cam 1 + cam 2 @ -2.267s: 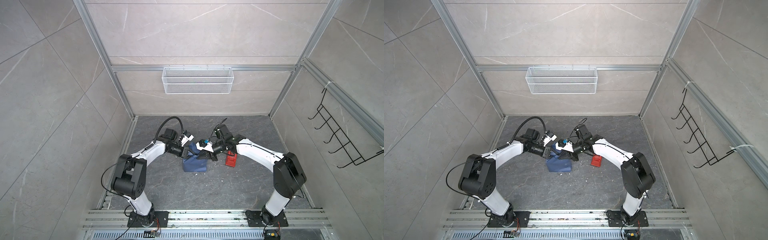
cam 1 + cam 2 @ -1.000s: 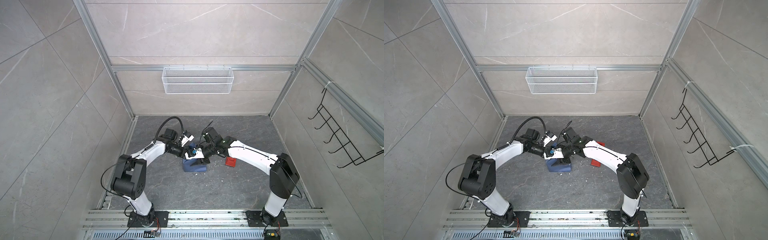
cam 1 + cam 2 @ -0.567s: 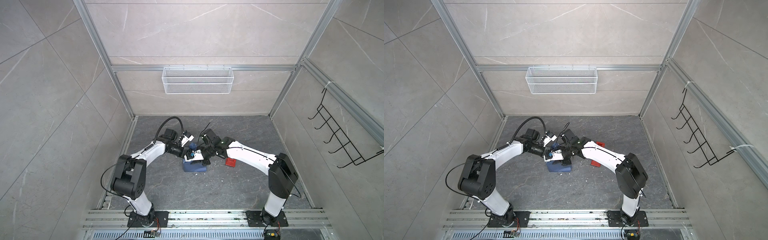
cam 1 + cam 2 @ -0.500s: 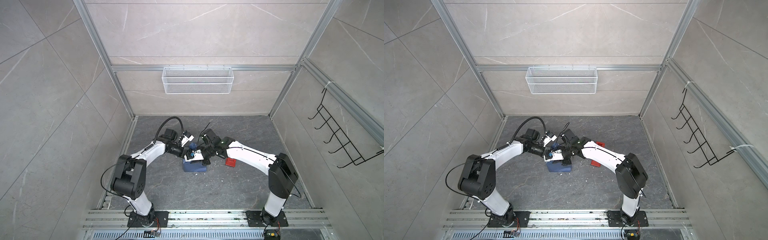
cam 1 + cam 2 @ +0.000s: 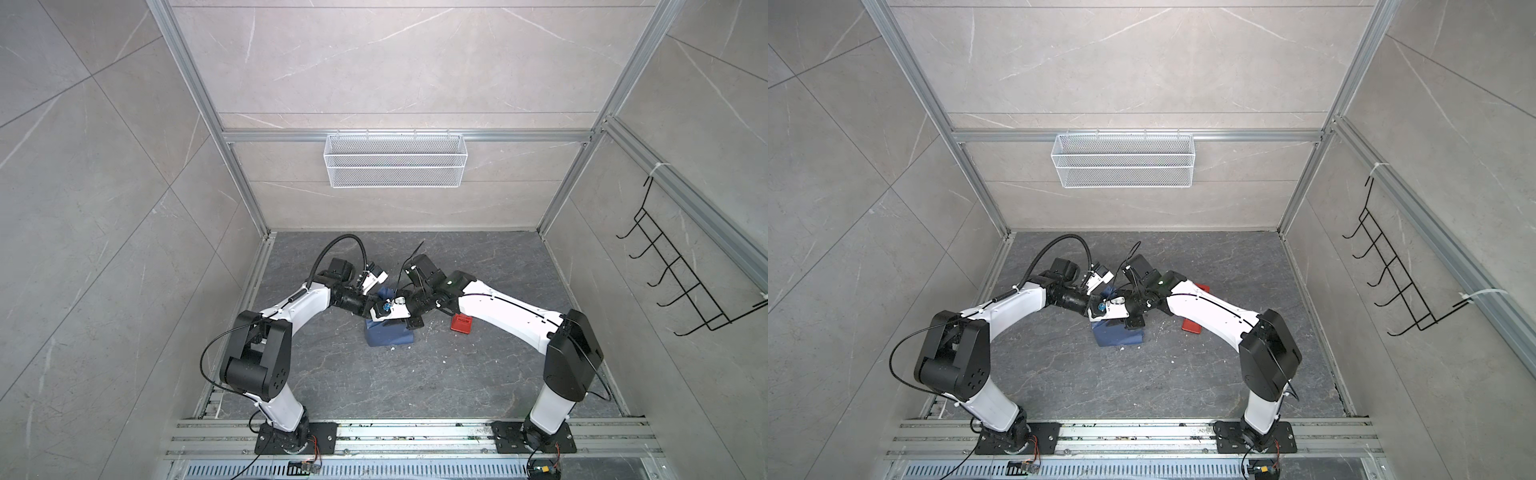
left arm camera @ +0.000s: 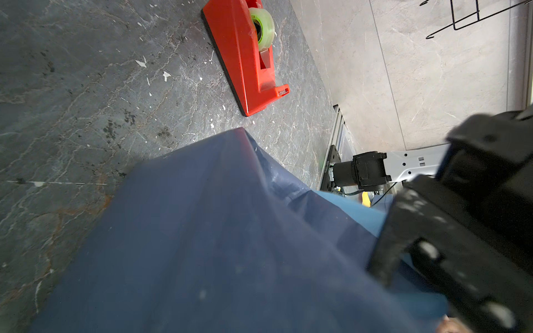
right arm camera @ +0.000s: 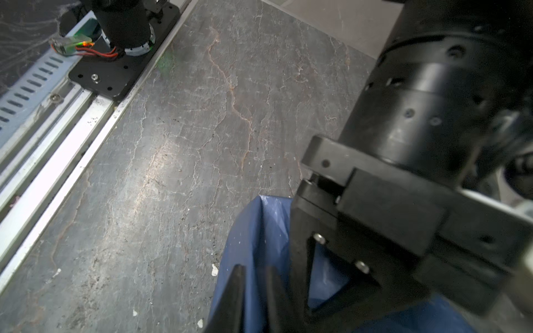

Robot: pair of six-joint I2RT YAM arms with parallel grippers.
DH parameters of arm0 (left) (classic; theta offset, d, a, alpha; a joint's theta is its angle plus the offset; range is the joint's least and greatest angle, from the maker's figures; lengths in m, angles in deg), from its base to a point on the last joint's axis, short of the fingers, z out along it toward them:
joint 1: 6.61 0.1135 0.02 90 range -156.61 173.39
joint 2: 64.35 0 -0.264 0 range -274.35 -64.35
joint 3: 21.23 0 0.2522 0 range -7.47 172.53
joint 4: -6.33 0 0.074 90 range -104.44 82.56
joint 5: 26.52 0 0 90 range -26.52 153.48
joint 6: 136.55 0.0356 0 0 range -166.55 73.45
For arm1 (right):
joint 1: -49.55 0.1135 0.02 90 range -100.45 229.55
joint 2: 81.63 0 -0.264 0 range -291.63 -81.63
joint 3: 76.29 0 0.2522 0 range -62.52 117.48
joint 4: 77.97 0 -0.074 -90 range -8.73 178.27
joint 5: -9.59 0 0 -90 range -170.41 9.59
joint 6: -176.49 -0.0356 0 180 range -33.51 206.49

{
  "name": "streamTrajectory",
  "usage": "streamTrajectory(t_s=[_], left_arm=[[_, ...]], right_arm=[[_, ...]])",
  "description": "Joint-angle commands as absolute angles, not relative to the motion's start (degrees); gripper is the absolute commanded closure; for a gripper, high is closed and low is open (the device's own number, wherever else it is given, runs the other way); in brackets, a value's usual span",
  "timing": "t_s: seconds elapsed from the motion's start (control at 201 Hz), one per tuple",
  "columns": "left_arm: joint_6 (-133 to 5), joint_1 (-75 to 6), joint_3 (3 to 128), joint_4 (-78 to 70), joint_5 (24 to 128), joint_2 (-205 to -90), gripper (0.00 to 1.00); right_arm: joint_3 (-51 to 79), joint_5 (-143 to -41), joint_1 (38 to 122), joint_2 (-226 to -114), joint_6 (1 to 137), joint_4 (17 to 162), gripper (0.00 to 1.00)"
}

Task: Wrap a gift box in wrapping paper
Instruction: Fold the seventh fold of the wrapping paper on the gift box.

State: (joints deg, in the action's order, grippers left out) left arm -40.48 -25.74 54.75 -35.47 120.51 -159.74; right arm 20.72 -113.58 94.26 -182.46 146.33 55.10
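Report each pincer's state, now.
Left pincer: closed on the paper.
Right pincer: at the paper's edge; slightly open.

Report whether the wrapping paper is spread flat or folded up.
Folded up: the wrapping paper forms a compact blue block in both top views, creased and draped, not flat.

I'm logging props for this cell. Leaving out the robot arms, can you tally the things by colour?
Blue: 1, the wrapping paper
Red: 1, the tape dispenser
White: 1, the wire basket
Black: 1, the hook rack
Total: 4
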Motion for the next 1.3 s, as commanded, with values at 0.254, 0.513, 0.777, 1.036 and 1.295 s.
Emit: streamTrajectory(t_s=[0.254, 0.513, 0.777, 1.036, 1.295], left_arm=[[-38.07, -25.91, 54.27, -38.24, 117.09, -157.89, 1.00], [-35.63, -25.60, 56.73, -40.82, 118.01, -156.05, 1.00], [-31.84, -25.41, 62.28, -48.77, 117.85, -152.04, 0.92], [-23.09, -24.30, 67.97, -59.93, 119.69, -147.05, 0.73], [-10.70, -25.45, 66.78, -64.12, 122.59, -146.30, 0.47]], right_arm=[[18.47, -114.41, 92.96, -177.02, 145.14, 52.78, 0.73], [5.51, -113.38, 89.94, -165.11, 140.20, 58.85, 0.47], [-6.06, -106.70, 87.24, -160.11, 131.26, 71.79, 0.48], [-10.55, -103.37, 87.26, -158.98, 124.20, 81.49, 0.52], [-11.26, -103.97, 87.24, -159.27, 120.94, 84.48, 0.59]])
